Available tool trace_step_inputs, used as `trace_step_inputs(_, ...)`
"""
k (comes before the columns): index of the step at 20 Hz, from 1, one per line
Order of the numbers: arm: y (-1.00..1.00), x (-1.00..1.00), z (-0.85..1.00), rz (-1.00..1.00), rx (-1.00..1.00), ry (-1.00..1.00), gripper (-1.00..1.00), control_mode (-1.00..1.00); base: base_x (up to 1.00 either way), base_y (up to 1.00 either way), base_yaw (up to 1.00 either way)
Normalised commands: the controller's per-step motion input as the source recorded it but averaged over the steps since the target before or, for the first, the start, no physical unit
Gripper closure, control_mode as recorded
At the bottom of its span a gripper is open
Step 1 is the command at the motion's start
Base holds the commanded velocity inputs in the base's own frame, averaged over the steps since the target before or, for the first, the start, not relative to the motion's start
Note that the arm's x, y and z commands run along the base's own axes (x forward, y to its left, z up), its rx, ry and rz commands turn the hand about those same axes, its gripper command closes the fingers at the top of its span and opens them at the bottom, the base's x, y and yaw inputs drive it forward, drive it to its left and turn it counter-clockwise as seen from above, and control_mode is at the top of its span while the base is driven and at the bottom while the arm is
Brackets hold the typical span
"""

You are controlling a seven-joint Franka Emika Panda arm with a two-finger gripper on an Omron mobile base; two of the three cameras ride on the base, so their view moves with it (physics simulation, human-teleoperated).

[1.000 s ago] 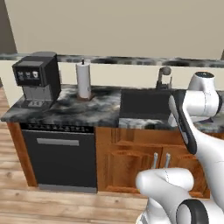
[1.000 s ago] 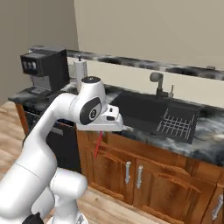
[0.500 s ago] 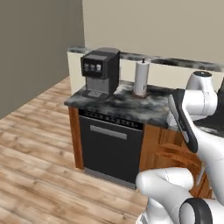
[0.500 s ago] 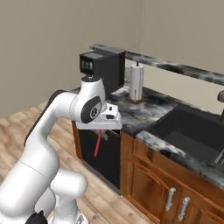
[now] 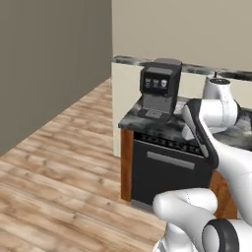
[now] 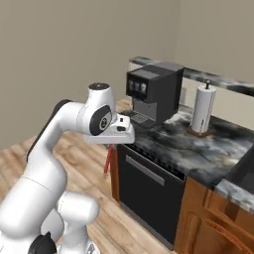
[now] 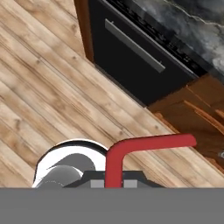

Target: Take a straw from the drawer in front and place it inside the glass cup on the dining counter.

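We see the red straw [image 6: 107,161] hanging below the pincer [image 6: 112,145], its end bent sideways, above the wooden floor [image 7: 39,78]

We see gripper [image 6: 111,146] under white hand, beside counter edge, pinching top of red straw [image 6: 107,160]. Straw hangs down, slightly tilted, left of dark dishwasher [image 6: 147,198]. Our arm bends over wood floor [image 6: 30,149]. On marbled worktop [image 6: 198,151]: black coffee machine [image 6: 153,92] at left end, paper towel roll [image 6: 202,109] upright near it. Wooden cabinets [image 6: 216,223] at lower right.
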Motion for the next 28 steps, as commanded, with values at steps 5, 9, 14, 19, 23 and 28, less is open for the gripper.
trace_step_inputs(5,0.0,0.0,0.0,0.0,0.0,0.0,1.0,1.0,0.45,1.0,-0.19)
trace_step_inputs(9,0.0,0.0,0.0,0.0,0.0,0.0,1.0,1.0,0.47,1.0,-0.21)
trace_step_inputs(14,0.0,0.0,0.0,0.0,0.0,0.0,1.0,1.0,0.69,1.0,-0.23)
trace_step_inputs(19,0.0,0.0,0.0,0.0,0.0,0.0,1.0,1.0,1.0,1.0,-0.25)
trace_step_inputs(23,0.0,0.0,0.0,0.0,0.0,0.0,1.0,1.0,1.0,0.92,-0.24)
trace_step_inputs(28,0.0,0.0,0.0,0.0,0.0,0.0,1.0,1.0,1.0,0.81,-0.27)
